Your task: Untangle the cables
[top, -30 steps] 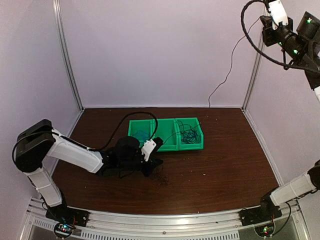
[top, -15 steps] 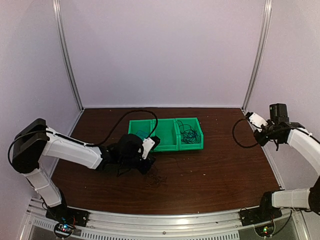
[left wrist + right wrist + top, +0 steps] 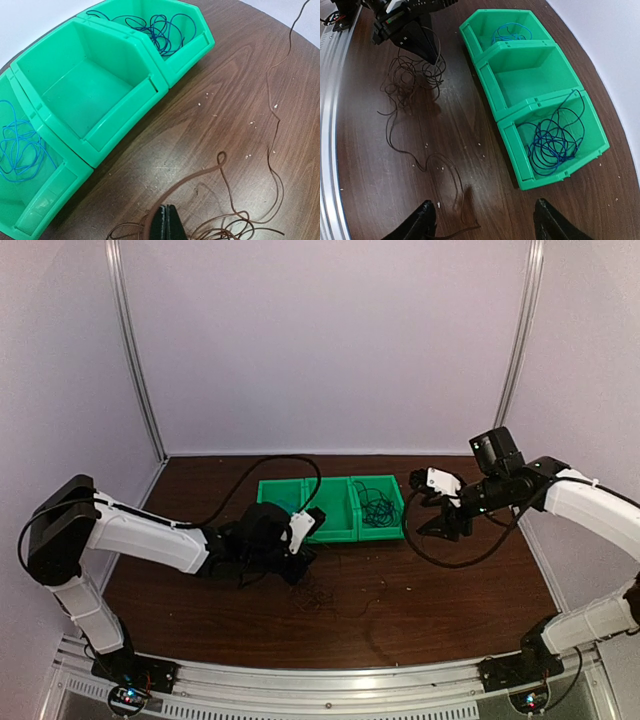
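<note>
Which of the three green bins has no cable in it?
The middle bin: bare inside. The left bin holds a light blue cable, the right bin a dark blue cable.

White arms [image 3: 140, 535], black joints [image 3: 262, 532]

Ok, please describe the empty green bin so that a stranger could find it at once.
On the brown table, three green bins stand in a row. It is the middle bin. Unlike its neighbours, which hold a light blue cable and a dark cable, it holds nothing.
</note>
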Robot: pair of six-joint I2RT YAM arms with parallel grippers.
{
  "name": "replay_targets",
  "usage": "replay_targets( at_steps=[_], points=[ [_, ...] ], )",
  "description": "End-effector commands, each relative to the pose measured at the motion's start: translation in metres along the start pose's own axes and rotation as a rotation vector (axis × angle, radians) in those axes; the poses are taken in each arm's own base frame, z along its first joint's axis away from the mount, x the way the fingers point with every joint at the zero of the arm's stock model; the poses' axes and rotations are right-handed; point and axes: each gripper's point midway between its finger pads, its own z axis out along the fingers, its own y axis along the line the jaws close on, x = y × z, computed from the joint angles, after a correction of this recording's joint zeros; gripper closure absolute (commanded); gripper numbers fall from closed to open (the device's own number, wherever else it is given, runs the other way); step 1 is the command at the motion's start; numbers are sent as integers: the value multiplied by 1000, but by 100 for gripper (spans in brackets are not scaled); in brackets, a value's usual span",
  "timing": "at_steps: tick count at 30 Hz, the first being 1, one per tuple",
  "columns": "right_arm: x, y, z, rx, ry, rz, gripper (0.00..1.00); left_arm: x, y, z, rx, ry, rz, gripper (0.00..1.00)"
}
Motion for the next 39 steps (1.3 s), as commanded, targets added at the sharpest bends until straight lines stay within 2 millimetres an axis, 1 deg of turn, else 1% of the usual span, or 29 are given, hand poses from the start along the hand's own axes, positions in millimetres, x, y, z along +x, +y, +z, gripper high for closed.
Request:
replay_targets(
  at_steps=[1,3,5,7,9,11,12,14,15,16,17,18,19,21,22,23,26,28,29,31,34,35,36,38,39],
  points=[
    [-34,19,24,-196,-90,45,33,-28,-1,-12,13,-89,-2,100],
    [-35,24,22,-256,-68,45,38,-29,1,-13,-2,-93,-2,100],
    [-28,23,12,-245,-47,48,41,-30,3,-16,-12,-98,-2,100],
    [-16,7,-10,-160,-48,65,41,-30,4,-20,-16,-105,-3,100],
    [7,-22,-39,-14,-12,52,38,-31,6,-23,-22,-114,0,100],
    [48,-56,-72,159,94,4,33,-33,7,-26,-25,-125,4,100],
    [87,-67,-82,240,238,-38,30,-33,6,-27,-24,-127,8,100],
    [154,-81,-99,333,506,-90,27,-33,7,-26,-26,-126,10,100],
    [177,-85,-107,354,590,-95,27,-32,8,-25,-34,-118,9,100],
    [190,-89,-115,361,635,-92,27,-31,9,-24,-39,-114,6,100],
    [196,-93,-120,356,650,-77,27,-29,9,-23,-40,-108,4,100],
    [194,-97,-125,349,631,-53,27,-28,8,-22,-36,-106,3,100],
    [186,-100,-128,330,592,-26,27,-27,6,-20,-25,-103,2,100],
    [161,-96,-126,256,480,14,27,-26,2,-17,2,-101,-3,100],
    [148,-85,-123,187,423,29,26,-26,-1,-15,14,-100,-5,100],
    [132,-79,-118,141,361,29,25,-26,-3,-13,26,-98,-9,100],
    [91,-57,-98,24,247,16,23,-28,-9,-8,58,-97,-15,100],
    [69,-38,-83,-48,203,-7,21,-29,-11,-5,69,-88,-10,100],
    [63,-30,-76,-75,201,-25,20,-28,-11,-3,65,-81,-10,100],
    [67,-17,-65,-100,257,-43,19,-29,-5,-3,31,-82,-16,100],
    [79,-10,-64,-84,310,-66,17,-32,7,-7,-35,-96,-25,100],
    [82,-4,-62,-91,306,-69,16,-33,9,-7,-47,-102,-24,100],
    [88,5,-58,-108,305,-72,16,-35,10,-7,-52,-113,-26,100],
    [101,26,-44,-145,310,-73,15,-40,9,-5,-43,-126,-30,100],
    [113,39,-33,-169,329,-70,14,-42,8,-3,-38,-130,-34,100]
  ],
)
